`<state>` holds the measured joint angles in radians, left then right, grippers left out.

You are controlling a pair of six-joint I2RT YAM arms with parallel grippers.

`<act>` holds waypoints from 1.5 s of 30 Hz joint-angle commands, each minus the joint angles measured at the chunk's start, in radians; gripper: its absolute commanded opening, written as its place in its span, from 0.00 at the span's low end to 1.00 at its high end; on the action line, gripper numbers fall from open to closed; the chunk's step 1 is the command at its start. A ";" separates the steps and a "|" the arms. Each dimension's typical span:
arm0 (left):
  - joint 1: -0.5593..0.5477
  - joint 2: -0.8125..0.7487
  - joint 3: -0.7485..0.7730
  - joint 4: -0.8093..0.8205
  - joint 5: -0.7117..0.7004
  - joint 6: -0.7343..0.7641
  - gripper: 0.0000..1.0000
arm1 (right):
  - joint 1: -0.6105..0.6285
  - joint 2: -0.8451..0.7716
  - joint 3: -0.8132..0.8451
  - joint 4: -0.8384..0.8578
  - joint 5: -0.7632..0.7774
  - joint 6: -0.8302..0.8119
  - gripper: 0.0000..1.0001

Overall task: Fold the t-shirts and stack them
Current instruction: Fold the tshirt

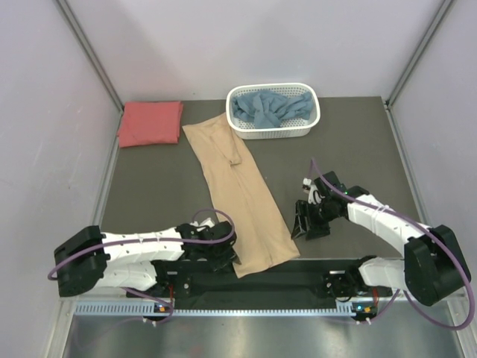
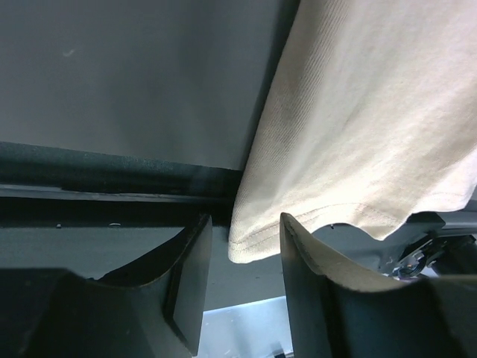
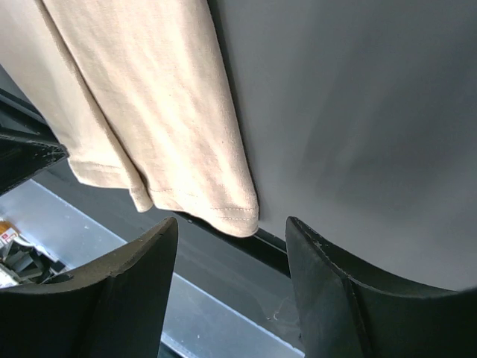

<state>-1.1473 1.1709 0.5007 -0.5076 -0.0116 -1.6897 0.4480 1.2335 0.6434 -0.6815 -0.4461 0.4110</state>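
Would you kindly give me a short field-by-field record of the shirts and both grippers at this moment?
tan shirt: folded into a long strip, diagonal on the table, near hem at the front edge
coral-red shirt: folded, far left corner
blue shirt: crumpled in the white basket
left gripper: open, at the tan hem's left corner
right gripper: open, beside the hem's right corner

The black left gripper (image 2: 246, 220) and black right gripper (image 3: 231, 225) both face a plain tan t-shirt (image 1: 238, 201) with a finely ribbed weave and hem stitching in the same tan. Far beyond the left gripper lies a plain coral-red t-shirt (image 1: 150, 123). Far beyond the right gripper, a dusty blue t-shirt (image 1: 268, 108) fills a white lattice basket (image 1: 311, 124). The table (image 1: 149, 194) is dark grey.
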 commanded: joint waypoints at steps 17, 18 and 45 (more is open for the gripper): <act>-0.020 0.073 0.013 0.106 0.059 -0.033 0.17 | 0.014 0.015 -0.062 -0.020 -0.062 -0.017 0.60; -0.020 0.073 0.013 0.107 0.059 -0.034 0.15 | 0.014 0.015 -0.060 -0.018 -0.057 -0.017 0.60; -0.040 -0.001 -0.028 0.081 0.050 -0.088 0.00 | 0.067 0.129 -0.137 0.169 -0.011 0.054 0.42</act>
<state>-1.1790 1.1862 0.4767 -0.4297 0.0349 -1.7485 0.4938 1.3506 0.5442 -0.5591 -0.5388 0.4652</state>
